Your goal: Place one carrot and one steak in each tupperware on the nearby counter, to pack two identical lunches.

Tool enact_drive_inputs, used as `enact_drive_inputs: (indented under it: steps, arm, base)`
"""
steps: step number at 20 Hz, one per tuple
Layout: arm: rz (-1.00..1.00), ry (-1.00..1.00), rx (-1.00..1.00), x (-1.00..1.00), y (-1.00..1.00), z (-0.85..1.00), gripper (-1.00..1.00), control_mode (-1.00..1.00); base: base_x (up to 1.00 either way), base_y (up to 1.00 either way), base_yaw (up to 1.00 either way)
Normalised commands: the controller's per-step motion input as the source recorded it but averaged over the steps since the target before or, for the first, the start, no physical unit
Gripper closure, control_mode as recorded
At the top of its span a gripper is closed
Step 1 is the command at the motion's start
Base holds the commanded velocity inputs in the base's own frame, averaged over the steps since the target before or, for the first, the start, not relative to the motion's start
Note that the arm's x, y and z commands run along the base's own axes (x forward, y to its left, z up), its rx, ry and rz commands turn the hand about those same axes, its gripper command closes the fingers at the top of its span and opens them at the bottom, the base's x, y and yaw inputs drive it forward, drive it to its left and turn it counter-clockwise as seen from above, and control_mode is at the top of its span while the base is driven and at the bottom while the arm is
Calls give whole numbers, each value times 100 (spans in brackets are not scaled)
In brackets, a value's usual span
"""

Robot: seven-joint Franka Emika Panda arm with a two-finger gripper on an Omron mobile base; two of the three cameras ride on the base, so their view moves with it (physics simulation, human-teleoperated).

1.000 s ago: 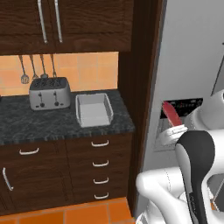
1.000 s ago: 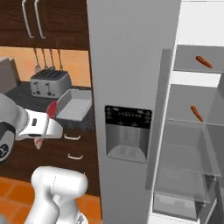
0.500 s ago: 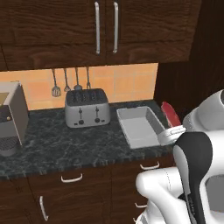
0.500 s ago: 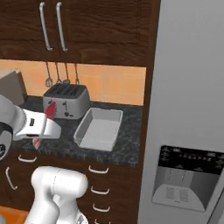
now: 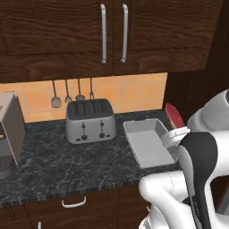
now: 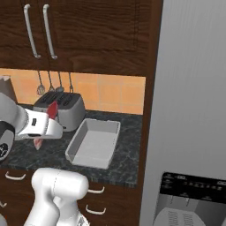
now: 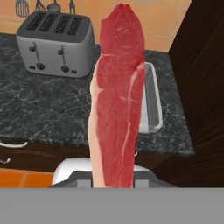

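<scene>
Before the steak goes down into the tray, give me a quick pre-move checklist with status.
1. Steak held in the pincer: ok.
2. Tray bare inside, nothing in the way: ok.
3. Tray flat on the counter: ok.
4. Steak above the tray: not ok, it hangs in front of the tray, short of it.
5. Toaster apart from the tray: ok.
6. Carrot on hand for this tray: cannot tell.

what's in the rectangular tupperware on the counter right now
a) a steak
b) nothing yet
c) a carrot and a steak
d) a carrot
b: the rectangular tupperware beside the toaster shows a bare grey floor in both base views, while the steak is up off the counter, standing on edge in the claw.
</scene>
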Motion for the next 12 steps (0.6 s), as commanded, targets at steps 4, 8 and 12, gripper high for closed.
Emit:
enact_drive_inputs:
  steps: [4,8,12]
  arm:
    - [-1,9,0,58,0,-29,100,-100]
    - [0,26,0,87,-2,-55,100,-100]
    - [0,27,0,67,-11,-53,100,-100]
  base:
    - [12,0,0]
    - [0,0,0]
    - [0,0,0]
